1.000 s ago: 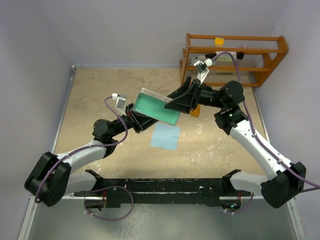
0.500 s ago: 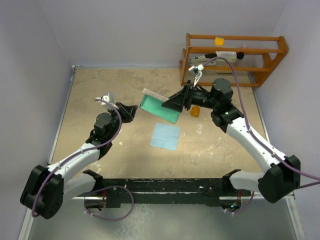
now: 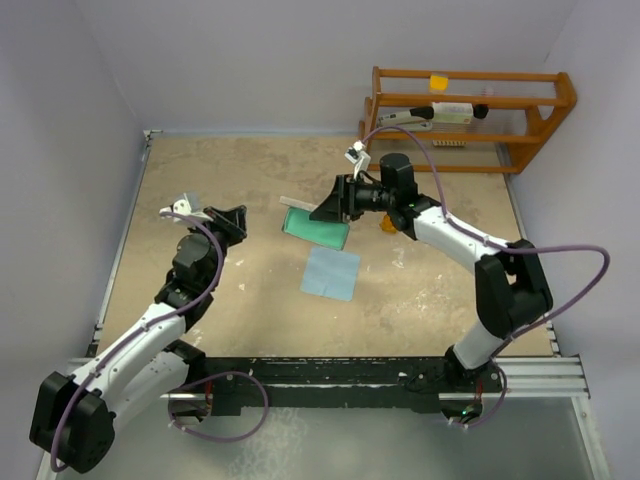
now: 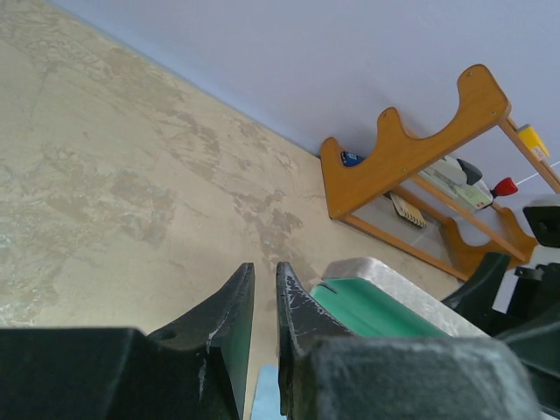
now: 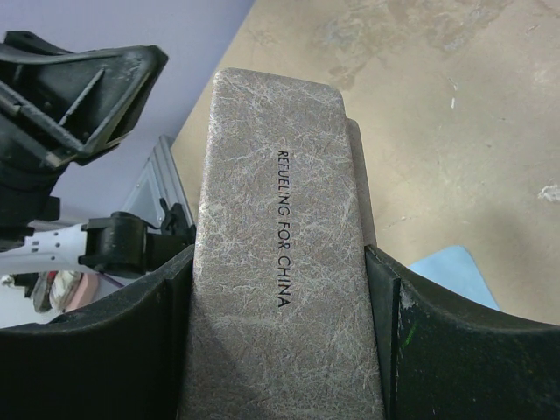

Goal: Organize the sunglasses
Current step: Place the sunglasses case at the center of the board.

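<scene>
Orange sunglasses [image 3: 389, 222] lie at 3 o'clock of grey case [image 3: 312, 228], mostly hidden by right arm [image 3: 440, 225], so long axis unreadable. Right gripper [image 3: 331, 208] clamps the case; left gripper [image 3: 238, 217] nearly closed, empty, at its 9 o'clock.

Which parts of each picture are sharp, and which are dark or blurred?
Right wrist: grey case sharp, its print readable; fingers dark. Left wrist: fingers near, dark and soft; wooden rack clear. Top view: even light, faint shadows.

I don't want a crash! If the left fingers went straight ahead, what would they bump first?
Probably the grey case that the right fingers hold; depth is unclear, so the left fingers might slip past.
</scene>
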Tool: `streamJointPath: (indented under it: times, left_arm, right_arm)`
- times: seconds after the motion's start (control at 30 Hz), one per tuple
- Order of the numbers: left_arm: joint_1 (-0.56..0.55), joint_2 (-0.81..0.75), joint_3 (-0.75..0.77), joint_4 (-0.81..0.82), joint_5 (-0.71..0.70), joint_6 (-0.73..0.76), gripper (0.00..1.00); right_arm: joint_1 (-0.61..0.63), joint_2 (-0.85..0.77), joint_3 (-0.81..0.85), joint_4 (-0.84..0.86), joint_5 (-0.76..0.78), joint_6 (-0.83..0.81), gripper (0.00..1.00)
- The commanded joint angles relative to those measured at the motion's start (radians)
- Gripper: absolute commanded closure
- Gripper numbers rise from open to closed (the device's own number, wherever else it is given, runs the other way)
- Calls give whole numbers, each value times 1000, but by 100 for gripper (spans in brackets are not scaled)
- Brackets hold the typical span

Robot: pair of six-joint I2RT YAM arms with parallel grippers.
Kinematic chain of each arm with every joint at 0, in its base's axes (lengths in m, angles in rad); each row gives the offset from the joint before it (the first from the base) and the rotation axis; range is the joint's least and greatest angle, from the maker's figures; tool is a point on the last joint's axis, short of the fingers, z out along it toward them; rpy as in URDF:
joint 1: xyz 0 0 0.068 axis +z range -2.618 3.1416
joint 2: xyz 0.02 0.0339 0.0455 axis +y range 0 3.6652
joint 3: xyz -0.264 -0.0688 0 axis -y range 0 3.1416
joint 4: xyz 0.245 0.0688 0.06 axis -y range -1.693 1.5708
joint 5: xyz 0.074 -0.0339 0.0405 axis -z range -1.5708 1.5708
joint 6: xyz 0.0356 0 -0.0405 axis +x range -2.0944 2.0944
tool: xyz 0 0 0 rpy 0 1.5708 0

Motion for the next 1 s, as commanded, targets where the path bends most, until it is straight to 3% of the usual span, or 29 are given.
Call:
streamJointPath:
  times: [0.0,0.5,0.97]
  left_arm:
    - [4,-25,15,-28,5,3,87]
    - [4,-83,8,-51,81,4,86]
    - [3,-50,-2,-5,147,-2,85]
  right_arm:
    - [-3,55,102,56,-69,-50,100]
    - [0,338,280,55,-183,-103,100]
    - [-3,528,457,-70,-269,-180,100]
